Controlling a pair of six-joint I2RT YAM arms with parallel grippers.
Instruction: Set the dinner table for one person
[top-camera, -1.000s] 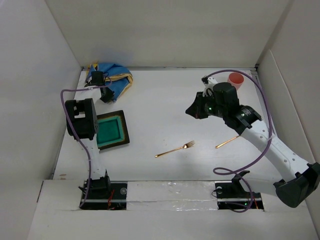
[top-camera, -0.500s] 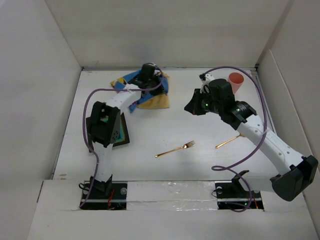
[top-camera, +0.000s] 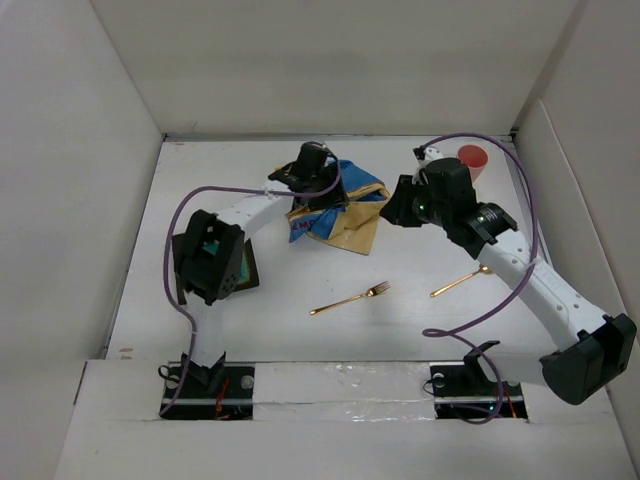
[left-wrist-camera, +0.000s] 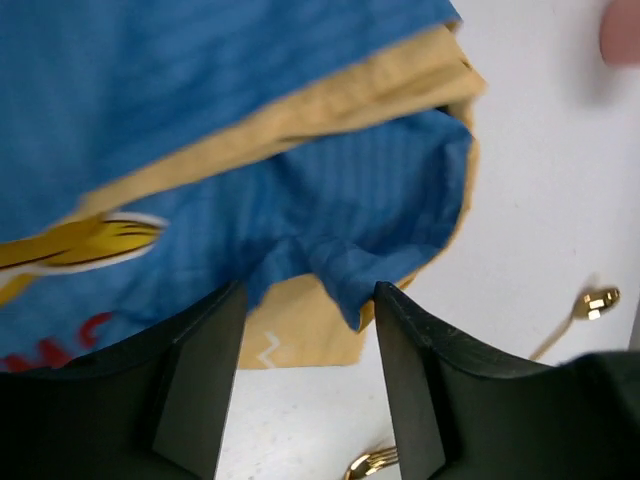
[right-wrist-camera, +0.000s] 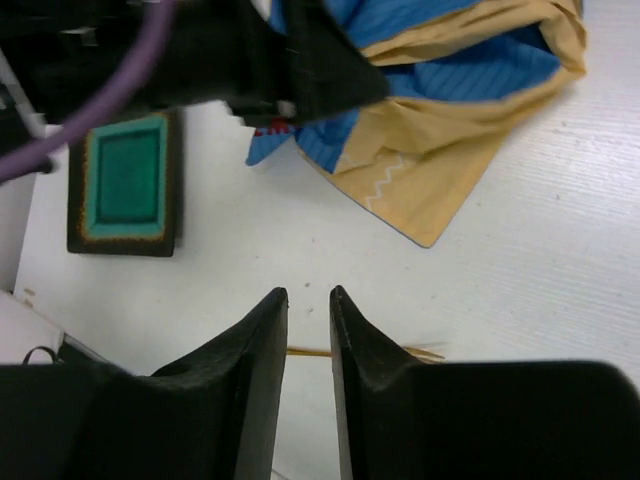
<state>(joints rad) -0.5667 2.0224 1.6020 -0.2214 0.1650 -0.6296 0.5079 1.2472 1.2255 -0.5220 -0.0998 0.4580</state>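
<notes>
cloth (top-camera: 340, 212) dragged centreward | left gripper (left-wrist-camera: 308, 300) wide | right gripper (right-wrist-camera: 308, 296) narrow | tray (right-wrist-camera: 125, 180) clearest right wrist

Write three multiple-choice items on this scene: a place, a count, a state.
1. Where does the red cup stand? A) far right corner of the dinner table B) at the centre C) at the near edge
2. How many gold utensils lie out? A) one B) two C) four
3. How does the blue cloth lie? A) spread flat B) rumpled C) rolled tight
1 A: it stands by the back wall, right side. 2 B: a fork and a second piece. 3 B: folds overlap, yellow underside showing.
</notes>
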